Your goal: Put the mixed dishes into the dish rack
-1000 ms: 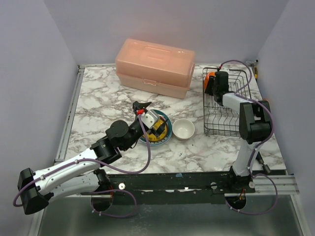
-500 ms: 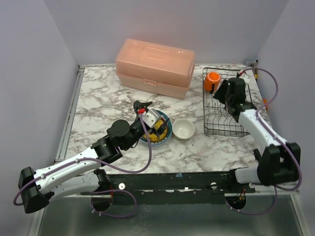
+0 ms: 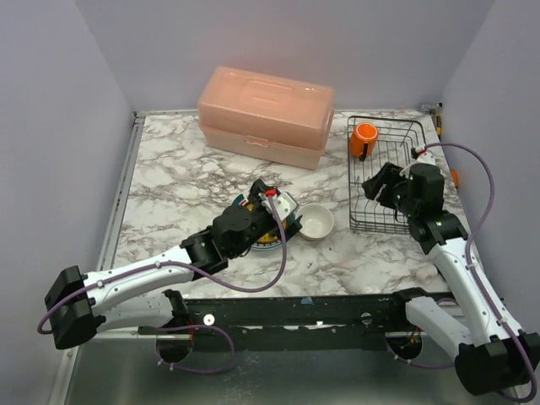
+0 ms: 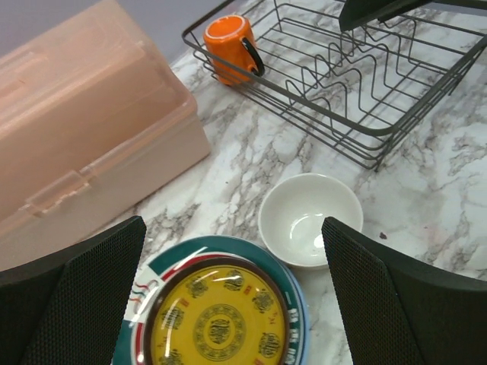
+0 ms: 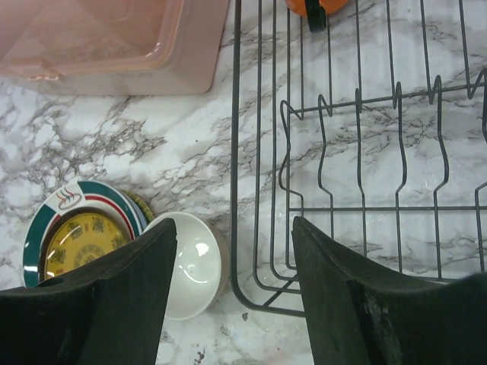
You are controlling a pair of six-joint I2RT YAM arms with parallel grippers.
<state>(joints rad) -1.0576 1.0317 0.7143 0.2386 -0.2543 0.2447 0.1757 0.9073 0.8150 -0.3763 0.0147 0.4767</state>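
Left gripper (image 4: 232,228) nearly level, jaws wide, empty; right gripper (image 5: 230,228) jaws apart, empty.

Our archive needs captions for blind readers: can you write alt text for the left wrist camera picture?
The open left gripper hangs over a yellow patterned plate topping a stack, with an empty white bowl beside it on the right. Behind are a black wire dish rack with an orange mug in one corner, and a pink box at left.
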